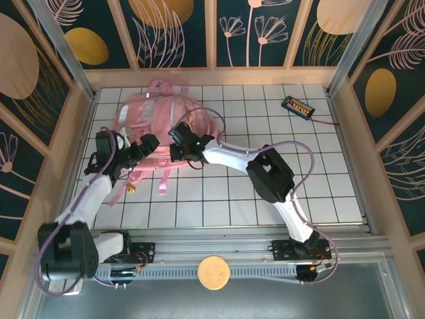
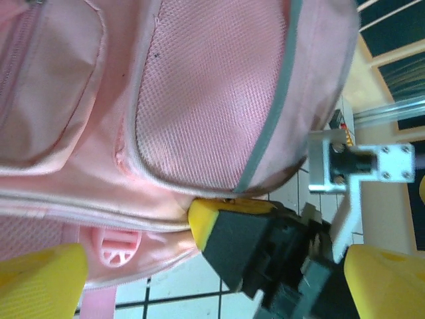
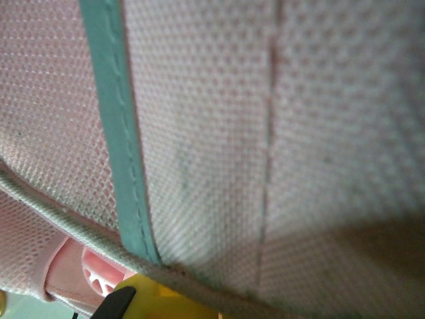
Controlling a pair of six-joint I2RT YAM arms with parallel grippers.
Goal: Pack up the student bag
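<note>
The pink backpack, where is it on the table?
In the top view the student bag lies at the back left of the tiled table, by the far wall, well left of the small black gadget.

No legible text (not even on the student bag (image 1: 147,114)).

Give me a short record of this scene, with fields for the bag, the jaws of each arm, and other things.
bag: pink, lying on the table, back left part
left gripper: jaws open, at the bag's near edge
right gripper: jaws shut, tip against the bag's edge
other: small black device with a red wire, far right; round disc on the near rail
</note>
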